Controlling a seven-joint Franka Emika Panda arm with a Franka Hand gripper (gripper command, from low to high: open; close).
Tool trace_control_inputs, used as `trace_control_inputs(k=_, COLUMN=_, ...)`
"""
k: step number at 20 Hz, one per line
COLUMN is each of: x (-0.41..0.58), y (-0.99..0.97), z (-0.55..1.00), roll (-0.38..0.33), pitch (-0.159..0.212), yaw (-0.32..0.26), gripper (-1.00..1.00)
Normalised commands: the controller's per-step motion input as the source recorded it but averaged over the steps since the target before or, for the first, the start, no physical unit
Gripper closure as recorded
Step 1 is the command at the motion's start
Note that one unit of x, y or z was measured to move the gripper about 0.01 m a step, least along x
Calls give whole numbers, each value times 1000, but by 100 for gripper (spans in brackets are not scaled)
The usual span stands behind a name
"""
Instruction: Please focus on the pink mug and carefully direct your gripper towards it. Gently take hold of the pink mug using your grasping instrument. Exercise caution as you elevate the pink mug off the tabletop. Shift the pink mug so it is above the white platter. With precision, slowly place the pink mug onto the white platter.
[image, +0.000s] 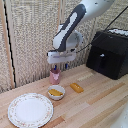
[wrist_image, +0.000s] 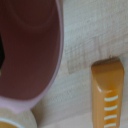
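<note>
The pink mug (image: 54, 76) stands upright on the wooden table, behind the small white bowl. My gripper (image: 59, 65) hangs just above the mug's rim, its blue-tipped fingers spread apart, and it holds nothing. In the wrist view the mug's open mouth (wrist_image: 27, 50) fills much of the picture's left half from very close. The fingers do not show clearly there. The white platter (image: 30, 110) lies flat near the table's front, toward the exterior view's left, well apart from the mug, with nothing on it.
A small white bowl with yellow contents (image: 56, 92) sits between the mug and the platter; its rim shows in the wrist view (wrist_image: 15, 120). An orange block (image: 76, 87) (wrist_image: 107, 95) lies to the bowl's right. A black appliance (image: 107, 52) stands at the back right.
</note>
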Motion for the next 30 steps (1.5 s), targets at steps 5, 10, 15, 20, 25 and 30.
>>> trace_control_inputs(k=5, x=279, y=-251, z=-252, roll=0, pitch=44, yaw=56, gripper=-100)
trace_control_inputs(k=10, x=197, y=-57, z=-199, roll=0, pitch=53, yaw=16, gripper=100)
trace_control_inputs(k=15, x=58, y=3, z=-56, roll=0, pitch=33, yaw=-2, gripper=100)
trace_control_inputs(k=20, x=1, y=0, z=0, roll=0, pitch=-3, yaw=-3, gripper=100)
trace_control_inputs(k=25, x=26, y=0, z=0, roll=0, pitch=-56, yaw=-27, gripper=100)
trace_control_inputs(k=30, x=0, y=0, z=0, roll=3, pitch=-34, yaw=-15, gripper=100)
